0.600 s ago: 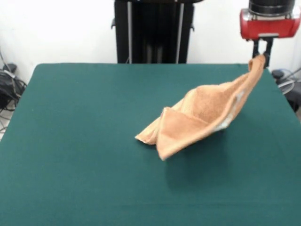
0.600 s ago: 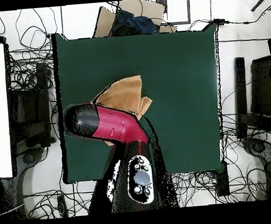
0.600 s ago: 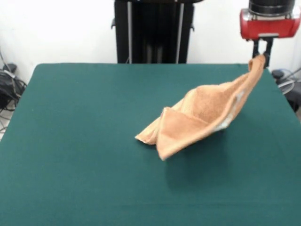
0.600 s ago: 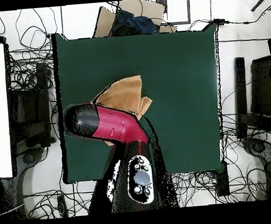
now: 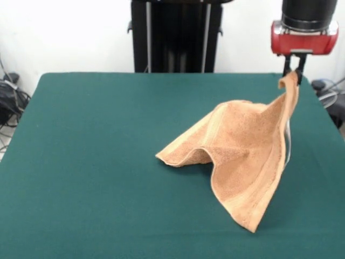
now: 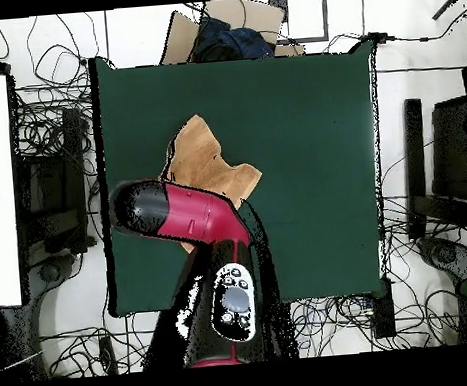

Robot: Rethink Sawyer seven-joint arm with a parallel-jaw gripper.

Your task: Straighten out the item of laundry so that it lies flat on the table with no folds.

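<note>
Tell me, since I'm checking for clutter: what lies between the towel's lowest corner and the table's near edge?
Nothing: in the front view, only bare green table lies below the towel.

Front camera low, facing pedestal, overhead straight down, seemingly higher, sharing table [image 5: 81, 162] [image 6: 302, 125]

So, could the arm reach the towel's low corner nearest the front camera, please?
Probably not right now: the pincer is shut on the towel's raised corner. Otherwise the table around that low corner looks free.
</note>
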